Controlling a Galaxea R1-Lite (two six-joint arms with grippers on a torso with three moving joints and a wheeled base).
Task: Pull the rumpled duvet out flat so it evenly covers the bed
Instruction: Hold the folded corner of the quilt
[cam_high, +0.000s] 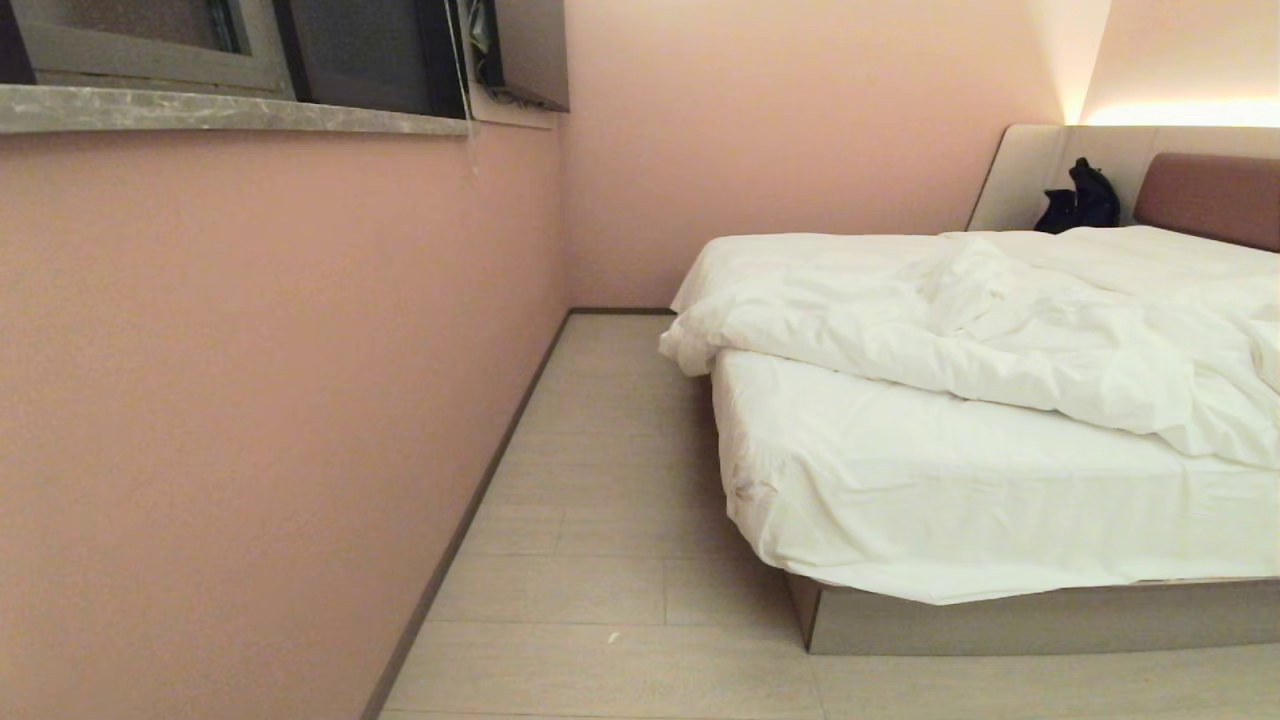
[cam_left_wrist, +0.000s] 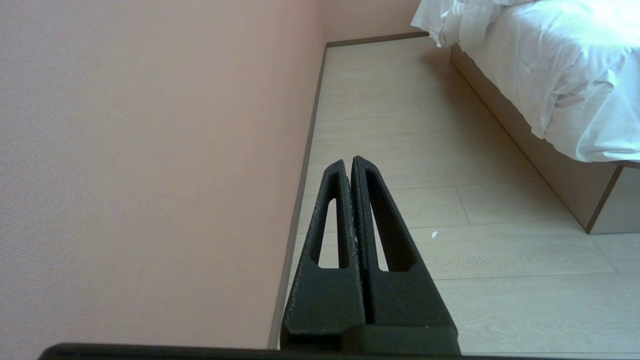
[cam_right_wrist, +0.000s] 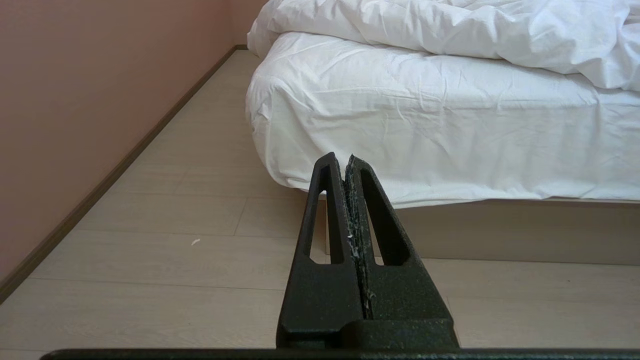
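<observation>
The bed (cam_high: 1000, 500) stands on the right side of the room, with a strip of floor (cam_high: 600, 480) between it and the pink wall (cam_high: 250, 400). The duvet (cam_high: 1000, 320) lies in a crumpled heap across the top of the bed. It is bunched up far from the foot end, so the white sheet (cam_high: 950, 470) there is bare. One corner of the duvet hangs a little over the side near the wall. A black bag (cam_high: 1080, 200) sits at the head of the bed.

The left gripper (cam_left_wrist: 348, 161) is closed and holds nothing. It is over the floor near the wall. The right gripper (cam_right_wrist: 340, 157) is closed and empty too, low down, pointing at the foot corner of the bed
</observation>
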